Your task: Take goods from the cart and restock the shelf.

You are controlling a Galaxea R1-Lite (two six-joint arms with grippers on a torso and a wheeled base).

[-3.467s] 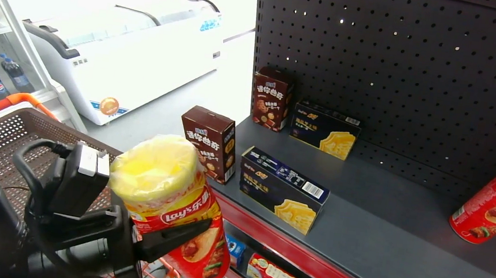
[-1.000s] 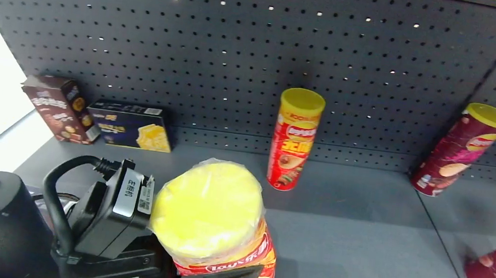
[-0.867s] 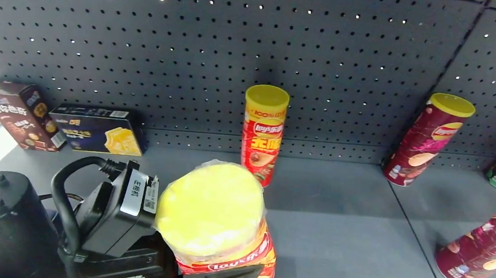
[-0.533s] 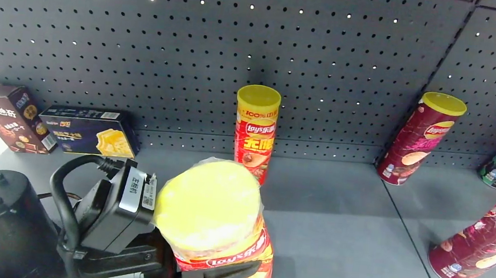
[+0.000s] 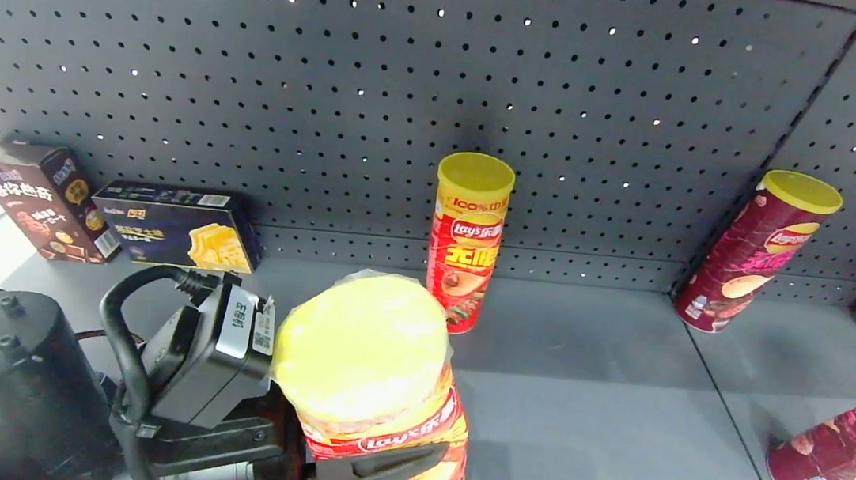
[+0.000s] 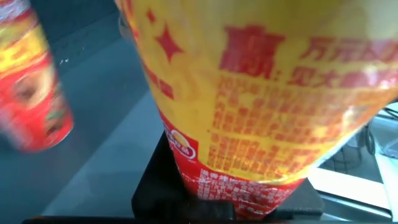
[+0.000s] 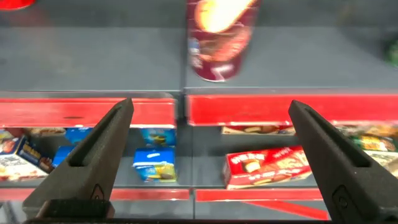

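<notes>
Head view: the left tool (image 5: 329, 460) is clamped on the body of a red-and-yellow cardboard chip tube (image 5: 365, 345), below its film-wrapped yellow lid. The tube is upright at the near left, over the near edge of the dark grey metal shelf (image 5: 600, 417) and not yet set down. The side grip probably keeps its base free for placing. A matching red tube with a yellow lid (image 5: 467, 244) stands far back by the black pegboard panel (image 5: 335, 63), likely marking the row. Bare shelf runs between the two tubes and rightward. It ends at a maroon tube (image 5: 753, 254) far right and another maroon tube (image 5: 843, 451) near right. A brown carton (image 5: 42, 199) and a dark blue carton (image 5: 175, 225) sit far left, side by side.

Left wrist view: the held tube (image 6: 267, 93) is close up, the matching red tube (image 6: 31, 93) is beyond it, and grey shelf (image 6: 106, 155) lies between them.

Right wrist view: the right tool (image 7: 211, 168) is spread wide and holds nothing, low in front of the red shelf lip (image 7: 249, 109). A maroon tube (image 7: 217, 37) stands just behind that lip, so it risks a knock if the tool rises.
</notes>
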